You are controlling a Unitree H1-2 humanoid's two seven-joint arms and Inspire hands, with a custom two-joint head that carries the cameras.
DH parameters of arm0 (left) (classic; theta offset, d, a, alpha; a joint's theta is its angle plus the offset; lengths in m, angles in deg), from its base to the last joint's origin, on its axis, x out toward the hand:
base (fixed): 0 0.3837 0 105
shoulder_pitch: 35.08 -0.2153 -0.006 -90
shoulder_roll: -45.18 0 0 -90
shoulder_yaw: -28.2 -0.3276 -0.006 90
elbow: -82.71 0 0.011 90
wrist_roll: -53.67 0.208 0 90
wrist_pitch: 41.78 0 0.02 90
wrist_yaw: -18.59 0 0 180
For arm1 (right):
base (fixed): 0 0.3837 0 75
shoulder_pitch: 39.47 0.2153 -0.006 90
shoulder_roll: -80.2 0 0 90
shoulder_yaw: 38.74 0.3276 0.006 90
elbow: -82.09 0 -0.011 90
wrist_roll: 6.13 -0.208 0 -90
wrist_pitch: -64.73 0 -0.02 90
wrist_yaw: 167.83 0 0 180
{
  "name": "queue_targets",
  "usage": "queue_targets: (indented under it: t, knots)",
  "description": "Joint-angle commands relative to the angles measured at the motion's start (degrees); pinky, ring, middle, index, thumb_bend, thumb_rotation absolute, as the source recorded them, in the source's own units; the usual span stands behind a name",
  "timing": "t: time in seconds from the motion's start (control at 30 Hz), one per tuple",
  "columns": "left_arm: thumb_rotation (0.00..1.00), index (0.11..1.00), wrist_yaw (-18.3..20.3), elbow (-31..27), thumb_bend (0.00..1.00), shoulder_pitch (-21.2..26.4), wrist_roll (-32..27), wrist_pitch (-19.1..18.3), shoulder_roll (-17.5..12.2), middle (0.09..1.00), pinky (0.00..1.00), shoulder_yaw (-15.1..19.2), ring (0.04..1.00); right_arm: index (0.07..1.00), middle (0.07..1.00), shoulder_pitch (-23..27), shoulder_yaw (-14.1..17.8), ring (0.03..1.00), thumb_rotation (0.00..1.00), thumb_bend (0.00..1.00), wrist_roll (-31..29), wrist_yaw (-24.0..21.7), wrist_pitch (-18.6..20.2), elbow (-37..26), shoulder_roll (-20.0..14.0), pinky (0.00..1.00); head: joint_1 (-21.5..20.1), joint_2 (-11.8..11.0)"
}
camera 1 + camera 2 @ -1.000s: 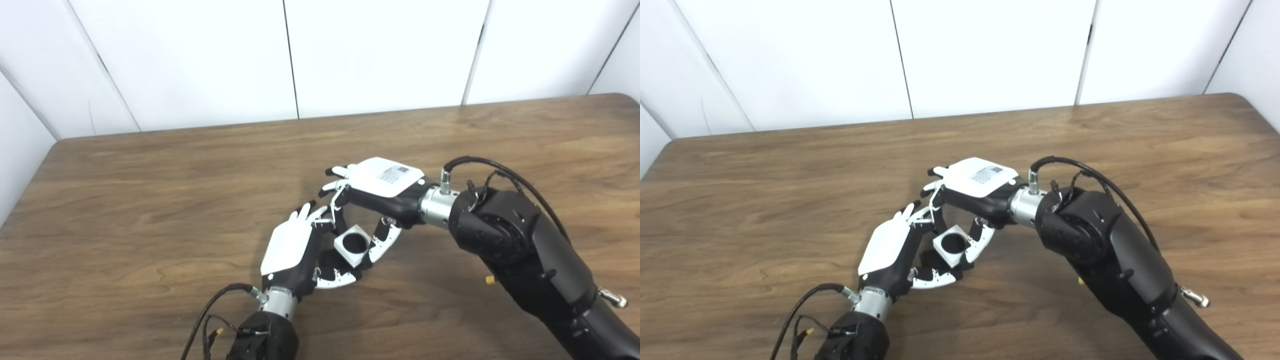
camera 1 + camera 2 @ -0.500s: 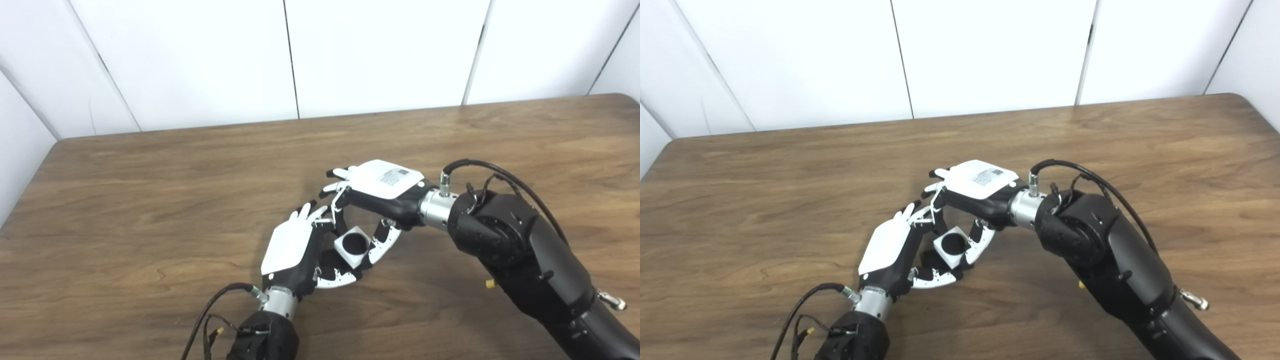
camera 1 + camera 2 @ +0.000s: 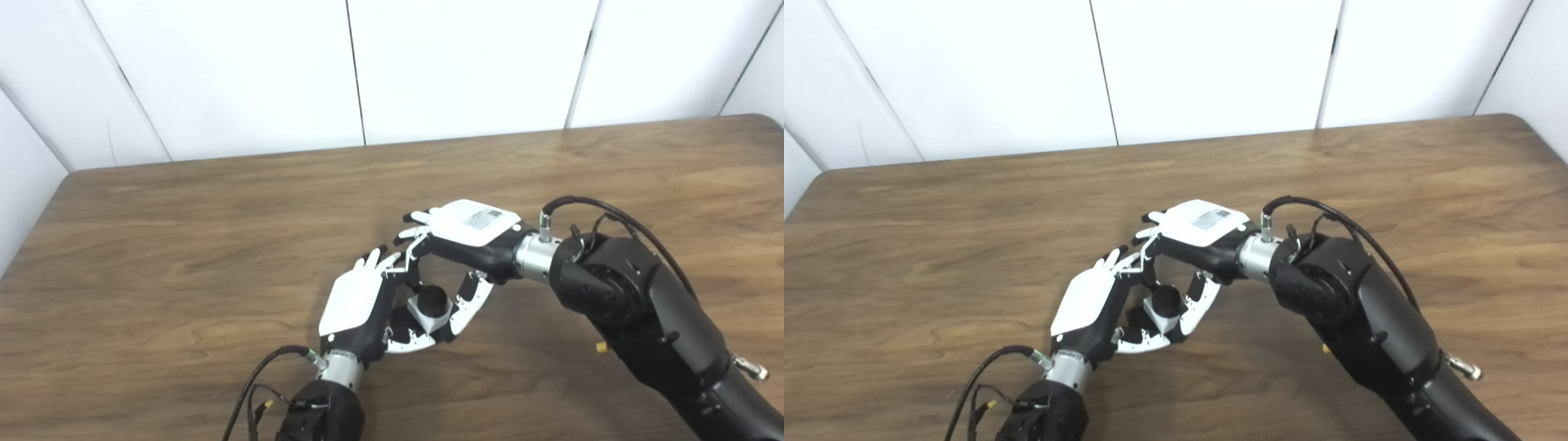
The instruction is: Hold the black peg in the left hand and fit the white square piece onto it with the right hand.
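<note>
My left hand (image 3: 358,303) stands upright near the table's front middle, fingers curled around the black peg (image 3: 432,298). Only the peg's rounded dark top shows, poking up through the white square piece (image 3: 430,316). My right hand (image 3: 468,236) reaches in from the right above it, with a finger and the thumb pinching the white piece on opposite sides. The white piece sits low around the peg, between both hands. In the right eye view the same cluster appears with the white piece (image 3: 1162,310) under the right hand (image 3: 1200,229) and beside the left hand (image 3: 1087,303).
A brown wooden table (image 3: 184,233) spreads to all sides, with white wall panels (image 3: 465,61) behind its far edge. Black cables (image 3: 263,380) trail from my left wrist at the front edge. My bulky right forearm (image 3: 637,306) covers the table's front right.
The right hand has lowered a little and pushed the white piece down over the peg, whose black top now fills and rises from the hole. The left hand has stayed in place.
</note>
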Motion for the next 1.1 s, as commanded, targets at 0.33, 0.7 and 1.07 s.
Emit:
queue_targets:
  t: [0.33,0.7,1.07]
  knots:
    - [0.29,0.716,4.8,-1.3,0.81,0.1,4.3,-2.5,-2.2,0.923,1.00,-0.7,1.000,0.644,0.907,1.7,0.9,1.000,0.32,0.99,0.4,0.8,0.2,-0.6,-0.3,1.00,0.3,0.1]
    - [0.32,0.756,9.6,-3.7,0.83,0.5,6.3,-4.2,-3.0,0.934,1.00,-0.3,0.999,0.651,0.908,1.8,1.4,1.000,0.32,0.99,-0.1,1.9,-0.3,0.1,0.1,1.00,0.4,0.0]
    - [0.32,0.791,12.9,-5.3,0.85,0.5,8.1,-4.6,-2.6,0.949,1.00,0.2,1.000,0.639,0.899,1.7,2.5,1.000,0.32,1.00,-0.3,2.3,-0.2,0.0,-0.2,1.00,0.5,0.0]
